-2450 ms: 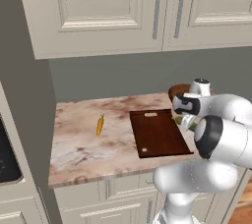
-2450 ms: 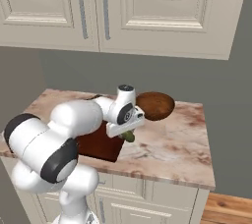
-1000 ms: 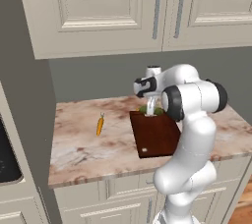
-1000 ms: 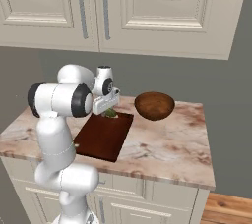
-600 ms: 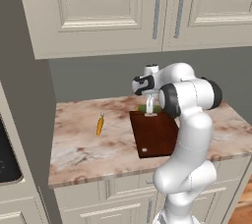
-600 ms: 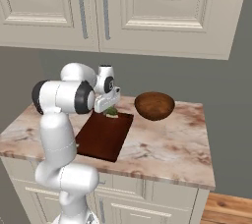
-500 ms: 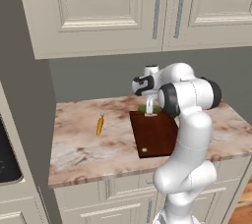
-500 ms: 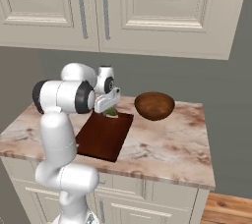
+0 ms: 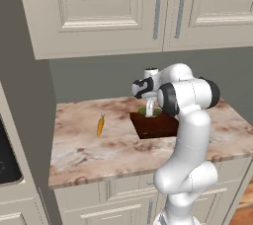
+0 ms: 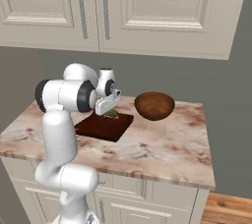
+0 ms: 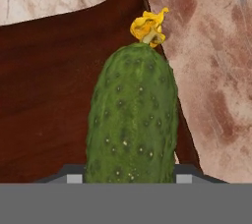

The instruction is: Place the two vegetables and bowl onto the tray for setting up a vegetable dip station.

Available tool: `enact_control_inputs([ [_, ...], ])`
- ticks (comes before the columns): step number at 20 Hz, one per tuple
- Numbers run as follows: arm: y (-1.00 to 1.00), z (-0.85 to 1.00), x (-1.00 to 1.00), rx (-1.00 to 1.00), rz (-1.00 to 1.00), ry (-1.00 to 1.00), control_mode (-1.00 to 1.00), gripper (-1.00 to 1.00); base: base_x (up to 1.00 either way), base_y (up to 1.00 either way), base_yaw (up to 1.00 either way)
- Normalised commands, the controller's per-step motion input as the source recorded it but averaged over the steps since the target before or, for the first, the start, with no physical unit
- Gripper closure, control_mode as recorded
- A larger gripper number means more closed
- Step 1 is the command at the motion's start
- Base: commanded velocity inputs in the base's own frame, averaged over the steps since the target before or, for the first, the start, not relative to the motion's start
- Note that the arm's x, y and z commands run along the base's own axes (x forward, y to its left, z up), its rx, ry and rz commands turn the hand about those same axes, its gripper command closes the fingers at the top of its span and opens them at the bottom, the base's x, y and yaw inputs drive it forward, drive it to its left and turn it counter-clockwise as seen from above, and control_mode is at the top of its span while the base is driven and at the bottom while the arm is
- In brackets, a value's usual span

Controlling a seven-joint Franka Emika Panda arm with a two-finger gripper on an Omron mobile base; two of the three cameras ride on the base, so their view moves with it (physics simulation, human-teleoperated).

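Note:
My gripper (image 9: 149, 111) is shut on the dark green cucumber (image 11: 132, 120), which has a yellow flower at its tip. It holds the cucumber (image 10: 112, 113) low over the back edge of the dark brown tray (image 9: 155, 126). From the frames I cannot say whether the cucumber touches the tray (image 11: 44, 95). The orange carrot (image 9: 100, 125) lies on the counter, left of the tray and apart from it. The reddish-brown bowl (image 10: 154, 105) sits on the counter to the right of the tray (image 10: 103, 126), clear of my gripper (image 10: 109, 112).
The marble counter (image 10: 162, 144) stretches right of the tray to its edge. Cream wall cabinets (image 9: 148, 7) hang above the counter. A grey wall panel (image 9: 29, 120) closes off the counter's left end, with a dark cooktop (image 9: 6, 162) beyond it.
Since the oldest frames the arm has swung left from beside the bowl to the tray's back edge, carrying the cucumber. Over the last second it has hardly moved.

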Motion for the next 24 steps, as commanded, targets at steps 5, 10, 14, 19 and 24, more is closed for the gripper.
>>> enact_control_inputs([
  [5, 0.0, 0.0, 0.0, 0.0, 0.03, 0.0, -1.0, 1.0, 0.0, 0.0, 0.0],
  [10, 0.0, 0.0, 0.0, 0.0, 0.03, 0.0, -1.0, 1.0, 0.0, 0.0, 0.0],
  [14, 0.0, 0.0, 0.0, 0.0, 0.02, 0.0, -1.0, -1.0, 0.0, 0.0, 0.0],
  [19, 0.0, 0.0, 0.0, 0.0, 0.0, 0.0, -1.0, -1.0, 0.0, 0.0, 0.0],
  [24, 0.0, 0.0, 0.0, 0.0, 0.0, 0.0, -1.0, -1.0, 0.0, 0.0, 0.0],
])
